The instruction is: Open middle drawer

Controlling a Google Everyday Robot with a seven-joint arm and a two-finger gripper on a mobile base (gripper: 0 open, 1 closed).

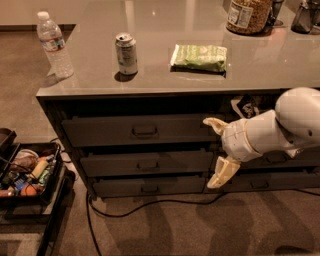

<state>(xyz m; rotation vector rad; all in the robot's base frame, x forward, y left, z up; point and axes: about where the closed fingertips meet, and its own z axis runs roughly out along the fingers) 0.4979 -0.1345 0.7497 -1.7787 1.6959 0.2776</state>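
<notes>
Just right of the middle drawer [125,163], the end effector [218,148] hangs spread wide.

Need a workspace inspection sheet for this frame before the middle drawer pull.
Surface: grey countertop, glossy.
Job's things: middle drawer looks shut, pull untouched.
Clutter: water bottle, can, green packet, jar on top.
Grippers: gripper open, in front of the drawer fronts, right of the middle drawer's pull.
Cables: black cable on the floor below the drawers.
Surroundings: carpet; bin of small items at left.
</notes>
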